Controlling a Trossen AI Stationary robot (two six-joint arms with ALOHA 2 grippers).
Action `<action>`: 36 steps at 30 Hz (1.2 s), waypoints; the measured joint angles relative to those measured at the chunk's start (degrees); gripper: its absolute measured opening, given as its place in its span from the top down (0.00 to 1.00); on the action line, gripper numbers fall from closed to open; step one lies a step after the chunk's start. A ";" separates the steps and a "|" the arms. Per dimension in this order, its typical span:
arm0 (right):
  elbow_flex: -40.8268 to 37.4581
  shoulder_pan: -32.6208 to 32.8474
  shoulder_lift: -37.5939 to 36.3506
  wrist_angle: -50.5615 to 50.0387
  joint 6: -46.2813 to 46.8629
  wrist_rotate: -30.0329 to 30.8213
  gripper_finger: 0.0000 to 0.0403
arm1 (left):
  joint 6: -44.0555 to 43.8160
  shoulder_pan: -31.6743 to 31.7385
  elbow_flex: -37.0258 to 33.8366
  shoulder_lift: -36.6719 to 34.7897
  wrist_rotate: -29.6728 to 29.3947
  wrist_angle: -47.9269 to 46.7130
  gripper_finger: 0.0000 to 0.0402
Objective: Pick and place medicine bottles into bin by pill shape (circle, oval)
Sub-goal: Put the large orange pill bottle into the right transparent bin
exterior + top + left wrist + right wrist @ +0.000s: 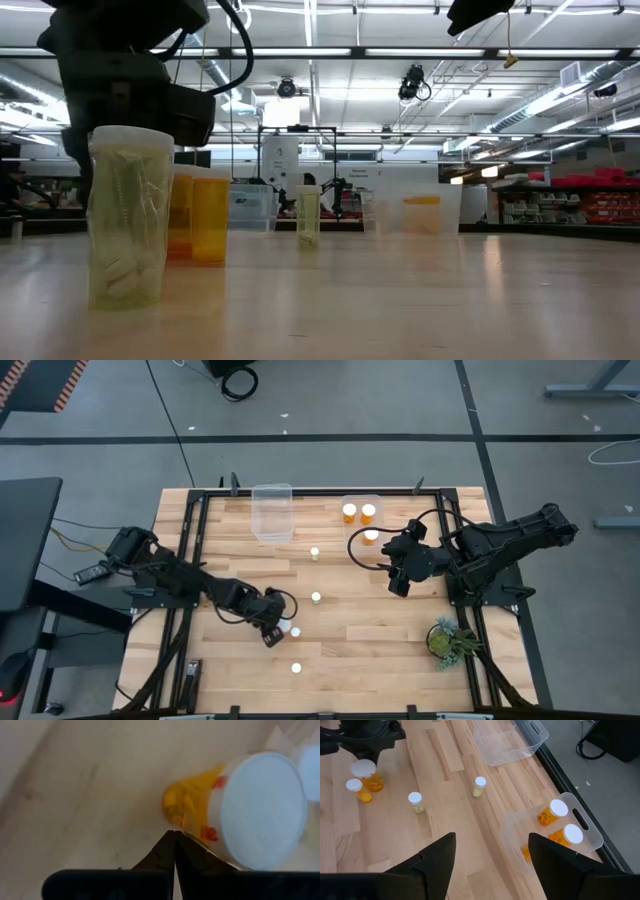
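Near the table's front, the left gripper [271, 628], fingers pressed together and empty, is low beside two bottles [291, 630], so picking comes next, needing them reopened, while the right gripper [398, 581] waits spread beside the bin [377, 501].

Pale, smooth wood-plank table [340, 640]; translucent amber plastic medicine bottles [370, 780] with matt white caps; clear glossy plastic bins [507, 742].
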 joint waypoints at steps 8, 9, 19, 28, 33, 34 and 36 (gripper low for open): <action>0.00 0.00 0.00 -0.01 0.00 0.00 0.36 | 0.70 1.62 0.00 0.00 -3.26 0.32 0.98; 0.00 0.00 0.00 -0.01 0.00 0.00 0.36 | 0.69 1.80 0.00 0.00 -3.59 0.57 0.98; 0.00 0.00 0.00 -0.01 0.00 0.00 0.36 | 1.54 1.90 0.00 0.00 4.64 0.44 0.98; 0.00 0.00 0.00 -0.01 0.00 0.00 0.36 | 3.06 2.02 0.00 0.00 2.47 5.32 0.95; 0.00 0.00 0.00 -0.03 0.00 0.00 0.36 | 4.93 2.83 0.00 -0.02 0.42 5.52 0.98; 0.00 0.00 0.00 -0.02 0.00 0.00 0.36 | 5.04 3.04 0.00 -0.02 -0.20 5.58 0.98; 0.00 -0.02 0.00 -0.03 0.00 0.00 0.36 | 5.55 3.39 0.00 -0.02 -1.15 5.99 0.99</action>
